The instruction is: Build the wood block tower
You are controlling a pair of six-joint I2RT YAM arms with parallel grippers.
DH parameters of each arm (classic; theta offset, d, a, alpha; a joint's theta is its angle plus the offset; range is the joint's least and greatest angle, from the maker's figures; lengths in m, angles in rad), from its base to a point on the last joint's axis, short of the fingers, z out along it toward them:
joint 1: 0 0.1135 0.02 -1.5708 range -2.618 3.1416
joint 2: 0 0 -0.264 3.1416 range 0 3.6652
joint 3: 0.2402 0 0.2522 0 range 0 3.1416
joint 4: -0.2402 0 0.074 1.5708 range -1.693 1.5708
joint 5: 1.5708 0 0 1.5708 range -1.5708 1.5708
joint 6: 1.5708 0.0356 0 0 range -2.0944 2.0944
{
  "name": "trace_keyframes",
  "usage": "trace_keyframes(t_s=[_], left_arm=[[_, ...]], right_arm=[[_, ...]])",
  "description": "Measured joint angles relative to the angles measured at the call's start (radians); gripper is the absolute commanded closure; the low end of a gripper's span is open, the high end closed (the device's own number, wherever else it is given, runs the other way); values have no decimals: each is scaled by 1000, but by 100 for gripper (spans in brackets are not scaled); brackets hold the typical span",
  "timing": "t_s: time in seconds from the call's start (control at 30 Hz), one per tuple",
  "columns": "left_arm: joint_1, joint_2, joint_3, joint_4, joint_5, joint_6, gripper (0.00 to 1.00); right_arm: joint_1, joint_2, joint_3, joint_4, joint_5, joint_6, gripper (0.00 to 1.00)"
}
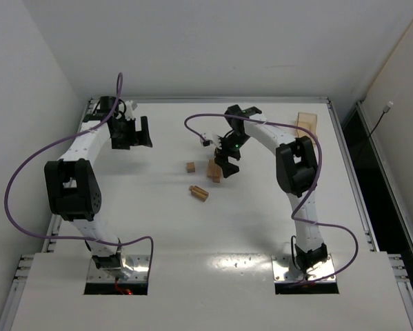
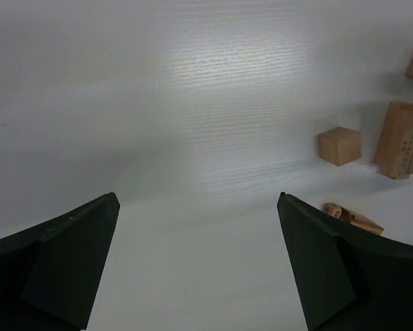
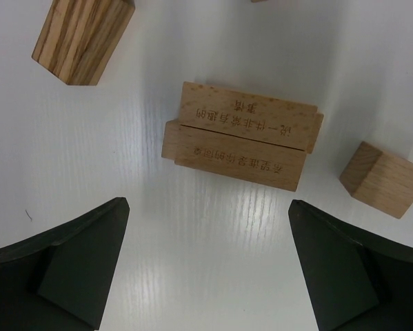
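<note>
Right tool (image 3: 207,207) gapes over engraved wooden bars (image 3: 234,160).

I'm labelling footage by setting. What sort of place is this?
Probably a robotics lab test cell: two robot arms bolted to a white table, plain white walls around it, and small wood blocks as props.

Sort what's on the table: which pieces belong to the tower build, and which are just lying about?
Tower build: paired bars; small cube; loose bar; right end effector, open.
Lying about: light-wood tray, far right; purple cables.
</note>
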Motion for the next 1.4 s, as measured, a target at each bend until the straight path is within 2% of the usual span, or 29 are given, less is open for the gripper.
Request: trace_keyframes(t_s=[0.77, 1.4], left_arm=[[0, 0, 0, 2, 0, -5, 0], [0, 16, 0, 15, 8, -19, 0]], right_arm=[[0, 61, 61, 48, 2, 78, 0], [0, 74, 92, 10, 3, 26, 0]])
